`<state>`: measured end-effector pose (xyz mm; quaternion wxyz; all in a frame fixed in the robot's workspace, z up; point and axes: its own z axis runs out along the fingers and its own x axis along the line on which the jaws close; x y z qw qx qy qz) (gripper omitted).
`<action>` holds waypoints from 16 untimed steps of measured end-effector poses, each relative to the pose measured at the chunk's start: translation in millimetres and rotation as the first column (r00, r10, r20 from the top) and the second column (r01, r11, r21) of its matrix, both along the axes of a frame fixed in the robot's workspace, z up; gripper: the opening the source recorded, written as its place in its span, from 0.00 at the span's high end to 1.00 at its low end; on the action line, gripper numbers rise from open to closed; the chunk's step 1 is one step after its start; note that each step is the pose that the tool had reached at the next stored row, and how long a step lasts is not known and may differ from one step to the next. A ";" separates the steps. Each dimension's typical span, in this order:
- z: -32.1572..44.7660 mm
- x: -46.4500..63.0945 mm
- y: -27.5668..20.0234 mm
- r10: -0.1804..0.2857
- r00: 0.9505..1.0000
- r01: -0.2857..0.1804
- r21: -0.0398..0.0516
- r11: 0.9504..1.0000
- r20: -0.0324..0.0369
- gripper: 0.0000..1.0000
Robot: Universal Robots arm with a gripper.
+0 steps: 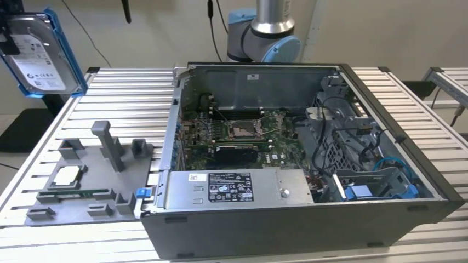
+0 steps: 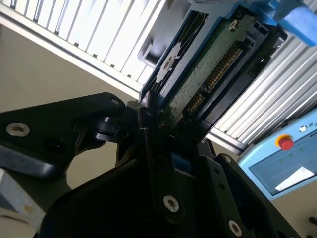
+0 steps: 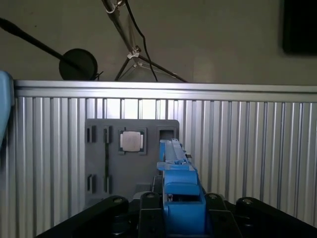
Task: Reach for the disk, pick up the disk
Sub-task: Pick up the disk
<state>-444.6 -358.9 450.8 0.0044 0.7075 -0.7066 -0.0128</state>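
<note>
High at the exterior view's left, well above the slatted table (image 1: 124, 90): one disk (image 1: 43, 52), silver-grey with a white label, framed in a blue caddy, upright and slightly tilted, label face toward the camera, touching nothing below. Holder: one gripper (image 2: 171, 121), black fingers (image 2: 148, 116) closed on the disk's edge (image 2: 208, 64); in the first wrist view the blue caddy (image 3: 181, 191) sits between the gripper's jaws (image 3: 181, 213). Arm: one, base column (image 1: 264, 30) upright behind the case, wrist carried far to the exterior view's left. Beneath the disk: one grey fixture tray (image 1: 80, 197), bearing one square silver chip (image 1: 66, 175), also seen in the first wrist view (image 3: 132, 141). Beside the tray: one open computer case (image 1: 241, 235), one blue bracket (image 1: 369, 192) inside.
</note>
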 end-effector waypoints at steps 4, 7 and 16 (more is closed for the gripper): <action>9.1 -0.1 0.0 0.000 1.000 0.000 0.000 1.000 0.000 1.00; 15.8 -0.1 0.0 0.000 1.000 0.000 0.000 1.000 0.000 1.00; 26.9 -0.2 0.0 0.000 1.000 0.000 0.000 1.000 0.000 1.00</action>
